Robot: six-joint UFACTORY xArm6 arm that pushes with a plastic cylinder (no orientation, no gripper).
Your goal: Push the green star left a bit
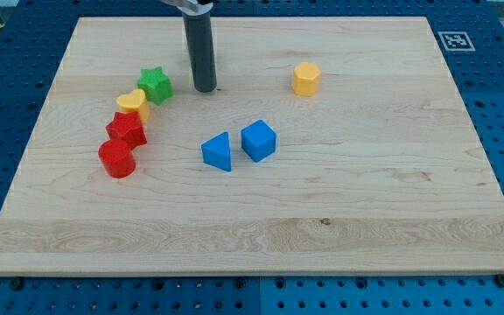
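The green star (155, 84) lies at the upper left of the wooden board (366, 210). My tip (204, 88) rests on the board a short way to the star's right, with a small gap between them. A sliver of something green shows behind the rod at its left edge (190, 54); I cannot tell its shape. The yellow heart (133, 102) touches the star's lower left side.
A red star-like block (127, 129) and a red cylinder (117, 159) continue the row below the yellow heart. A blue triangular block (218, 151) and a blue cube (258, 140) sit mid-board. A yellow hexagonal block (305, 79) lies at the upper right.
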